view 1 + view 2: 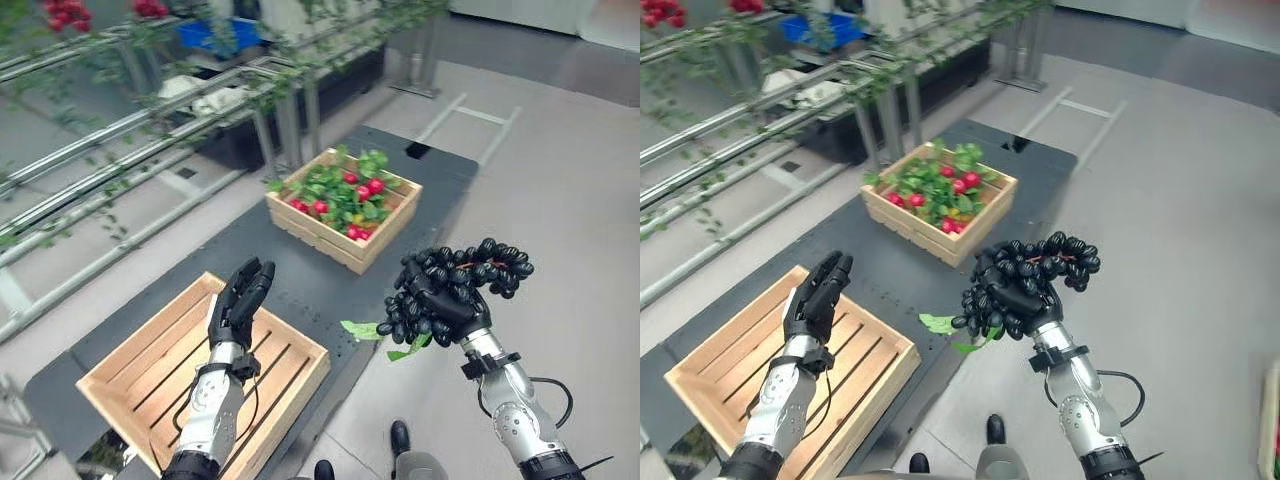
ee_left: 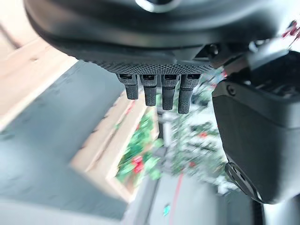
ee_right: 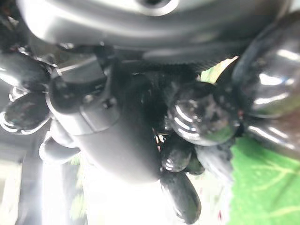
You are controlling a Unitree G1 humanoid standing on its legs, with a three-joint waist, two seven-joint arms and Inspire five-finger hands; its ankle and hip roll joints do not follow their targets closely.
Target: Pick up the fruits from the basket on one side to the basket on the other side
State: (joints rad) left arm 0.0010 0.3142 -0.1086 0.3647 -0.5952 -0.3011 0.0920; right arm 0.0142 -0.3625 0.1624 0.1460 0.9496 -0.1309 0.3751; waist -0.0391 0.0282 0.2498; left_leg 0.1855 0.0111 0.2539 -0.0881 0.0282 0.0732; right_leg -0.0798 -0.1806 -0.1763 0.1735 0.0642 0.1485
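My right hand is shut on a bunch of black grapes with green leaves hanging below, held in the air to the right of the dark table. The grapes press close around the hand in the right wrist view. A wooden crate of red fruits and green leaves stands on the far part of the table. An empty slatted wooden crate lies at the near left. My left hand hovers open above that crate's far right corner, fingers straight.
The dark table stands under both crates on a grey floor. Metal rails with vines line the left side. A blue bin sits far back. A white frame lies on the floor beyond the table.
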